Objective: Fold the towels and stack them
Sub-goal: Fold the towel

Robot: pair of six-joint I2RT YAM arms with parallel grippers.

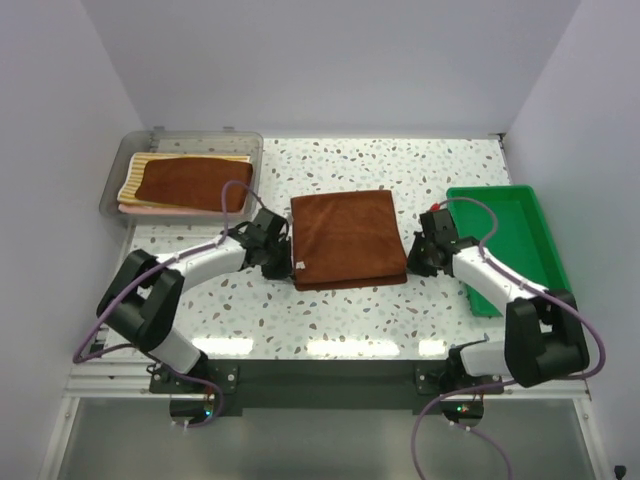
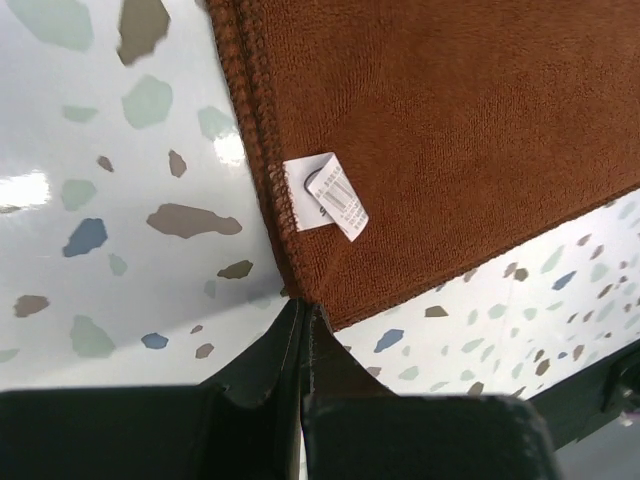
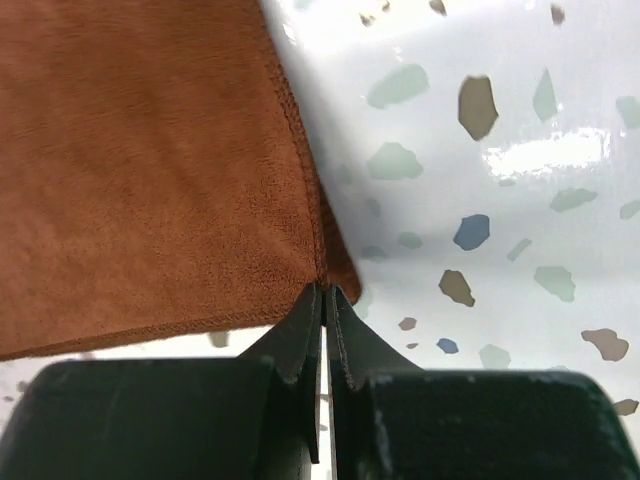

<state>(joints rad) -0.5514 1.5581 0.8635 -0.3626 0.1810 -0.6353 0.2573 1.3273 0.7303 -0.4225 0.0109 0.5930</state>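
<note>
Rust-brown towel (image 1: pixel 348 238), folded into a flat square with a white tag (image 2: pixel 330 195) on its stitched edge, lies mid-frame on the speckled surface (image 1: pixel 330 320). Left gripper (image 1: pixel 290 268) and right gripper (image 1: pixel 408 262) each have jaws pressed together on a lower corner.

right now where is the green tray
Top view: the green tray sits at the table's right edge, beside the right gripper holding the brown towel.

Top camera looks down; close wrist cameras share the central brown towel (image 1: pixel 348 240).
</note>
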